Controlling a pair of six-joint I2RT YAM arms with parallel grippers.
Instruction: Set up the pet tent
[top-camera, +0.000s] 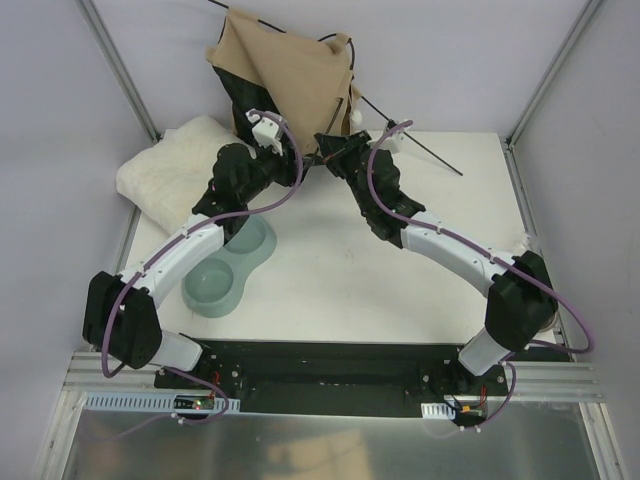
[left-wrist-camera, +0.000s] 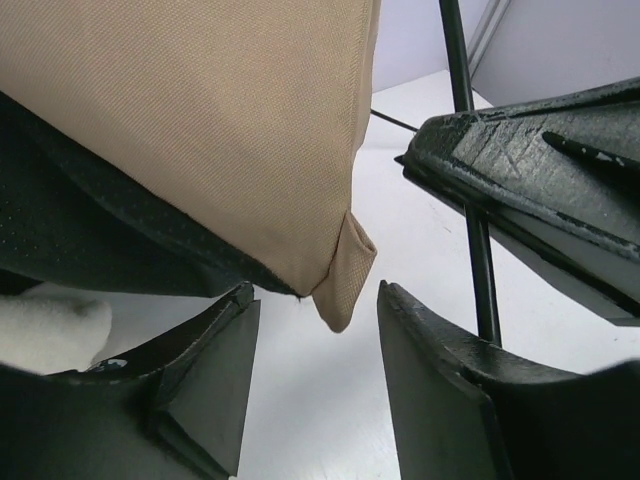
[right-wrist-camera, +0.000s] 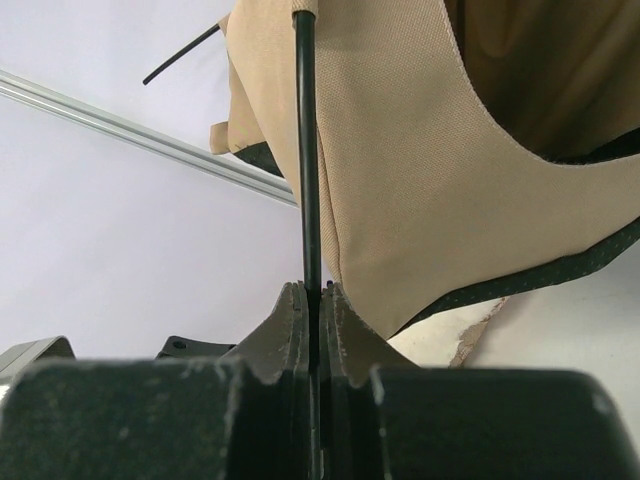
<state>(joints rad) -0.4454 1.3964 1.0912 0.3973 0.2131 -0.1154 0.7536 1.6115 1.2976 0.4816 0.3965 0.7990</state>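
The counter (top-camera: 400, 270) is flat, white and smooth. Near left on it stands a pale green double bowl (top-camera: 225, 275) with two round wells. Farther left lies a white, fluffy, rectangular cushion (top-camera: 170, 170).

Beyond these, the left hand (left-wrist-camera: 312, 300) is released. Its matte black fingers (left-wrist-camera: 215, 370) are spread, and a folded tan corner hangs between them.

The right hand (right-wrist-camera: 315, 290) is clenched on a thin, straight black pole (right-wrist-camera: 305, 150).

The pet tent (top-camera: 285, 70) stands crumpled at the far centre edge. It is woven tan fabric with a black perforated inner panel.
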